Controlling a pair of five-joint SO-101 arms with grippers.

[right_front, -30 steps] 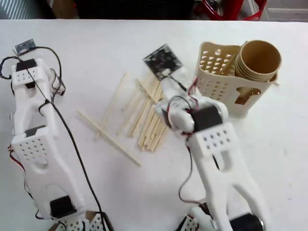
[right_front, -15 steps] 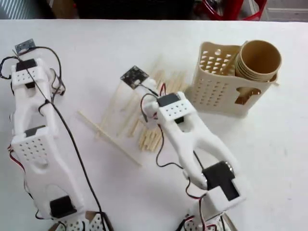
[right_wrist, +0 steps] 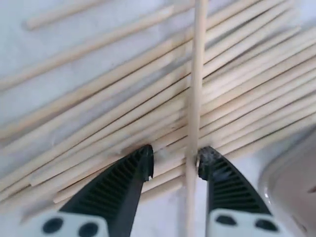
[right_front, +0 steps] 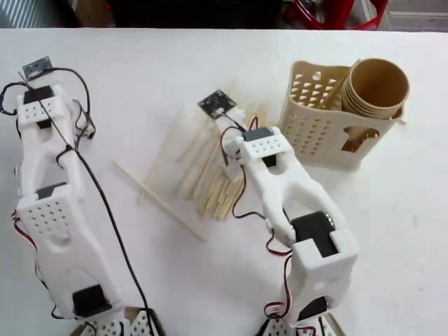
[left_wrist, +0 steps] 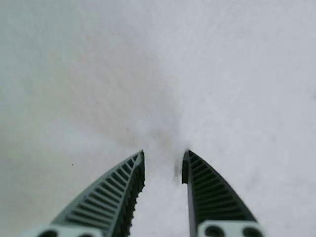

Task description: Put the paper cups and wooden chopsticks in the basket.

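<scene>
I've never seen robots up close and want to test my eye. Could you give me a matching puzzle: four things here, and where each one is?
1 paper cups
2 chopsticks
3 basket
4 left arm

A lying loose on the table
B stacked inside the basket
C standing upright beside the chopsticks
D stretched over bare table

Pairs: 1-B, 2-A, 3-C, 4-D
</scene>
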